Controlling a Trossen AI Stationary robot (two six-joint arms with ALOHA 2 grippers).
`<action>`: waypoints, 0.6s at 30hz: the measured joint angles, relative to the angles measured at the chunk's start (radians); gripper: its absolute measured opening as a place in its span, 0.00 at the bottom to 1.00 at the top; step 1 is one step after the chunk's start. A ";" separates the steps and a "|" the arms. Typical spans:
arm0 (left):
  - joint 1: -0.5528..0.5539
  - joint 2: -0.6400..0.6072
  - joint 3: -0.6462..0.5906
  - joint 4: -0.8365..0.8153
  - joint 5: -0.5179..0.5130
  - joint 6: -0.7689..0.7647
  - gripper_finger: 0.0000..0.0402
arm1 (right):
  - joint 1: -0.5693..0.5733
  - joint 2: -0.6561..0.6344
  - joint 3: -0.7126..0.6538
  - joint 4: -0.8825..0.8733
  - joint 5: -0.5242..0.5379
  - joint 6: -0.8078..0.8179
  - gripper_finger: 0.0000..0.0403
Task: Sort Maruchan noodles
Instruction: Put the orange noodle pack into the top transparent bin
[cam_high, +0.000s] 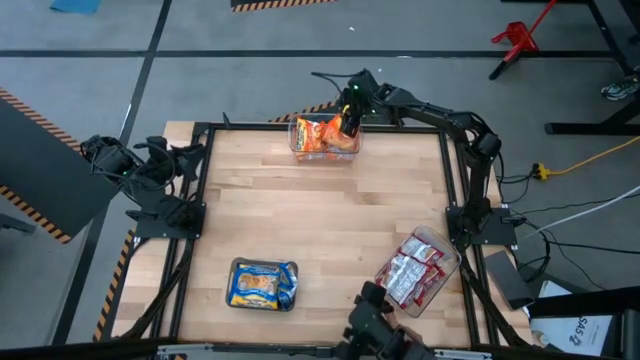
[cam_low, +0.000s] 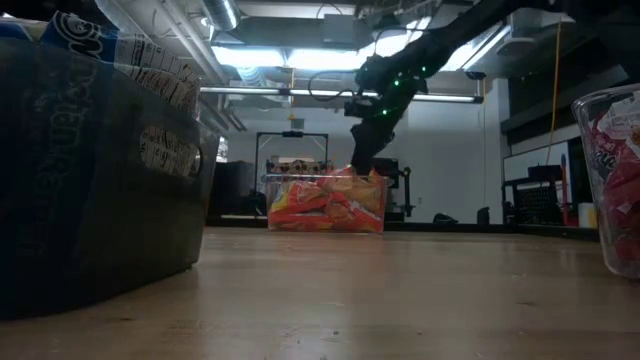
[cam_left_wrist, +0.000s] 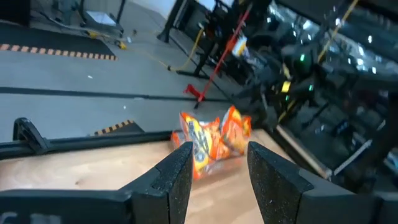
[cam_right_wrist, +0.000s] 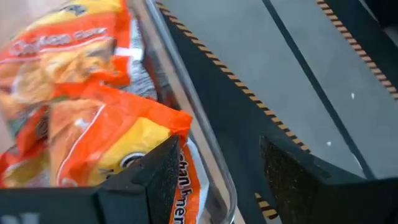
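Judging by the table, the sorting looked nearly finished: no loose packets lay on the wood. Orange packets filled the clear tub at top centre, blue-and-yellow packets sat in a tub at lower left, and red-and-white packets in a tub at lower right. The right gripper hung over the orange tub's rim, fingers spread and empty. The left gripper waited at the left edge, fingers also apart.

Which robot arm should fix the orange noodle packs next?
The right one, probably. Its right gripper hangs open right over the tub of orange packs, while the left gripper waits open off the table's left edge.
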 joint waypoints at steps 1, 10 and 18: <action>0.000 0.000 0.000 0.000 -0.016 -0.009 0.37 | -0.004 0.005 0.000 0.007 -0.001 0.016 0.51; 0.000 0.000 0.000 0.005 -0.137 -0.048 0.37 | -0.019 -0.001 0.080 0.005 -0.103 0.116 0.51; 0.000 0.000 0.000 0.005 -0.132 -0.052 0.37 | 0.020 -0.061 0.109 -0.054 -0.270 0.175 0.51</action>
